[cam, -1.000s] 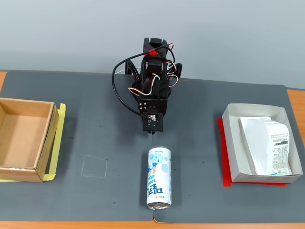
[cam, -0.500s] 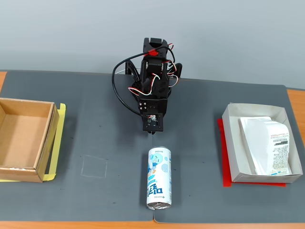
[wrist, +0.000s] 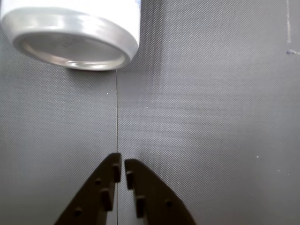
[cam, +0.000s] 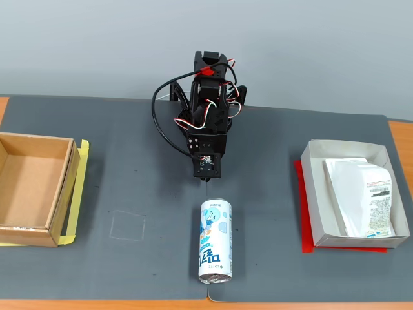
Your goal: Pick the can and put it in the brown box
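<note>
The can (cam: 215, 240) lies on its side on the dark grey mat, front centre of the fixed view, its silver end toward the front edge. In the wrist view its silver end (wrist: 75, 35) fills the top left corner. My gripper (wrist: 123, 165) is shut and empty, its dark fingers together over bare mat, apart from the can. In the fixed view the gripper (cam: 205, 175) points down just behind the can's far end. The brown box (cam: 29, 187) stands open and empty at the far left, on yellow tape.
A white box (cam: 352, 194) holding a white packet with a printed label (cam: 364, 194) stands at the right on a red patch. A faint square outline (cam: 127, 225) is marked on the mat left of the can. The mat has a seam line (wrist: 116, 117).
</note>
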